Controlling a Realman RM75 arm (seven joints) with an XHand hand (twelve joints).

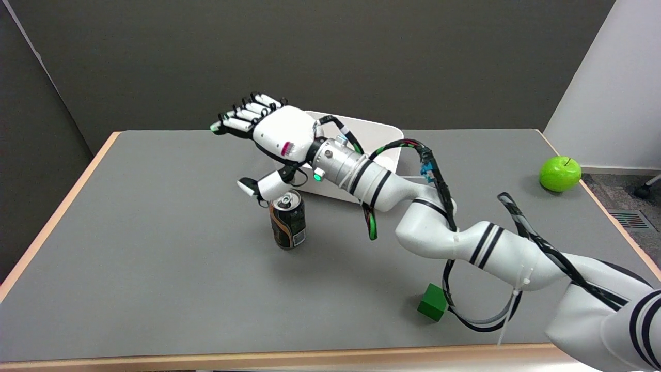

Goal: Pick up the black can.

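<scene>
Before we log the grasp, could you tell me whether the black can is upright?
Upright: the black can stands on its base, silver top facing up.

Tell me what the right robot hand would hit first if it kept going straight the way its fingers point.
Probably nothing: the right robot hand is open, fingers aimed toward the picture's upper left, above the table. That line looks free up to the dark wall. The black can stands below the thumb, outside it. Depth is unclear.

back wall: dark grey | right wall: white | surface: grey, pale wood edge | floor: grey carpet, far right
</scene>
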